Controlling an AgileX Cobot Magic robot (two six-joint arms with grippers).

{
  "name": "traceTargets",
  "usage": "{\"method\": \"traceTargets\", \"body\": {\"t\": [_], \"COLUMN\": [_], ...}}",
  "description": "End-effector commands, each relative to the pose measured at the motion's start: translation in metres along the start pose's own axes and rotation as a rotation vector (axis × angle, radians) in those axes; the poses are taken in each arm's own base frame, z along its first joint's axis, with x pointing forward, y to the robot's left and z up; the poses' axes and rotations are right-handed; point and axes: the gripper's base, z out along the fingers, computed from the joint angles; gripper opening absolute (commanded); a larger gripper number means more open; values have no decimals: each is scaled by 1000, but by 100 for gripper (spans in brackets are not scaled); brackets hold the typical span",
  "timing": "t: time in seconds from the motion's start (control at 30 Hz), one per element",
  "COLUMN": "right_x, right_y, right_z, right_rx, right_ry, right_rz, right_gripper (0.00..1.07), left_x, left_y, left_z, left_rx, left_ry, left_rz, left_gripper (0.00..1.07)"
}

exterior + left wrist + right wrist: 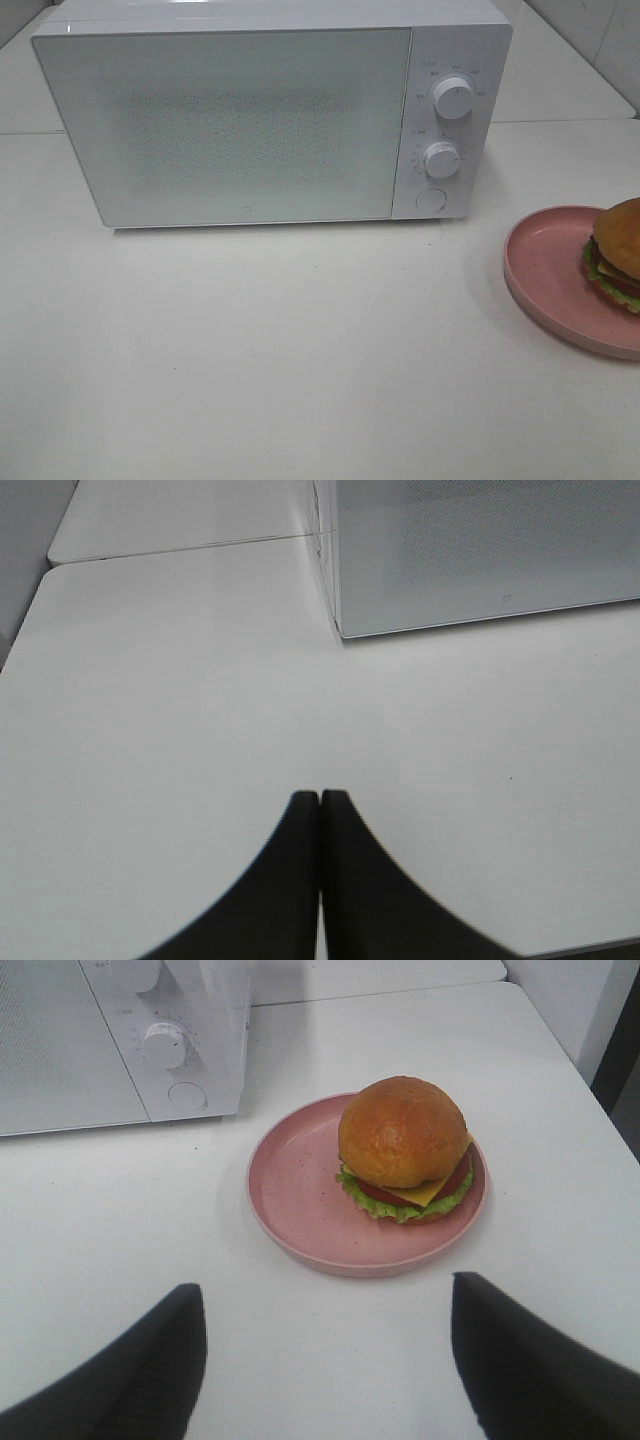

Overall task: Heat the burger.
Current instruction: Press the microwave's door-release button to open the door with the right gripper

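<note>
Jaws of the right end effector point(325, 1305) stand wide apart with nothing between them, aimed over bare tabletop point(120, 1250) at the pink plate point(300, 1190) just ahead. The left end effector point(320, 798) has its jaws pressed together on nothing, held up above the tabletop, well short of the microwave's front corner.

The burger point(403, 1140) sits upright on the plate, off-centre toward the rim on the side away from the microwave point(230, 110), which stands near the plate with its door point(225, 125) shut.

The step in hand looks like the opening move: the door has to come open before any food goes in. The round button point(430, 199) under the two knobs point(453, 98) is probably the release, so a closed fingertip pressed squarely on it should do. For the carry, gripping the plate's rim on its bare side seems safer than squeezing the soft bun, and keeping the plate level should stop the burger sliding.

In the high view neither arm shows, and the frame edge cuts off part of plate and burger. The speckled door hides the oven's inside. The markings around the knobs are too small to read, and no door handle can be made out.
</note>
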Motion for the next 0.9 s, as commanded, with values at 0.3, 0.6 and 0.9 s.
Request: {"method": "traceTargets", "body": {"t": [0.3, 0.6, 0.9], "right_x": [1, 1, 1], "right_y": [0, 0, 0], "right_z": [-3, -3, -3], "right_rx": [4, 4, 4], "right_ry": [-38, -38, -38], "right_rz": [0, 0, 0], "right_gripper": [66, 66, 66], "left_x": [1, 1, 1], "left_y": [-1, -1, -1], "left_z": [-3, -3, -3], "left_rx": [-8, -8, -8], "left_ry": [-30, -30, -30], "left_rz": [0, 0, 0], "left_gripper": [0, 0, 0]}}
